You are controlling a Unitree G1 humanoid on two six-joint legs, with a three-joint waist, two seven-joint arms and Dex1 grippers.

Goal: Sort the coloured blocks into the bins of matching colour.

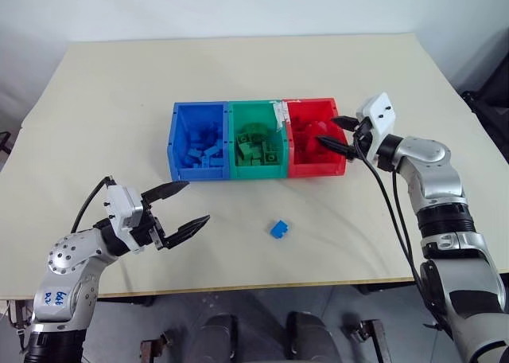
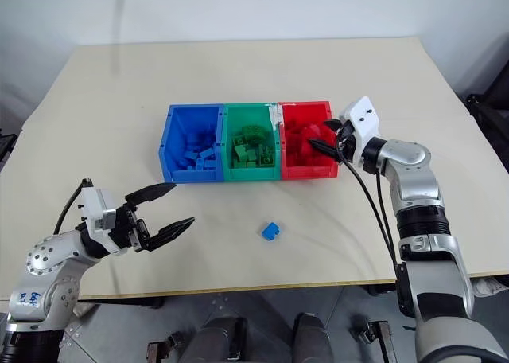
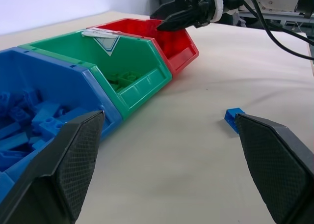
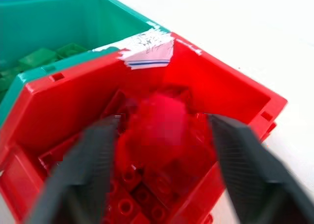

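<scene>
A row of three bins stands mid-table: a blue bin point(image 1: 199, 173), a green bin point(image 1: 256, 171) and a red bin point(image 1: 318, 169), each holding blocks of its own colour. My right gripper point(image 1: 326, 130) hovers over the red bin's right end, open. In the right wrist view a blurred red block point(image 4: 163, 112) sits loose between the spread fingers, above the red pile. A small blue block point(image 1: 279, 229) lies alone on the table in front of the green bin. My left gripper point(image 1: 199, 201) is open near the front left, pointing toward the blue block, with nothing in it.
The beige table point(image 1: 119, 100) reaches well behind and beside the bins. A white label point(image 3: 105, 36) is stuck on the rim between the green and red bins. Black cables point(image 1: 390, 212) hang along my right forearm.
</scene>
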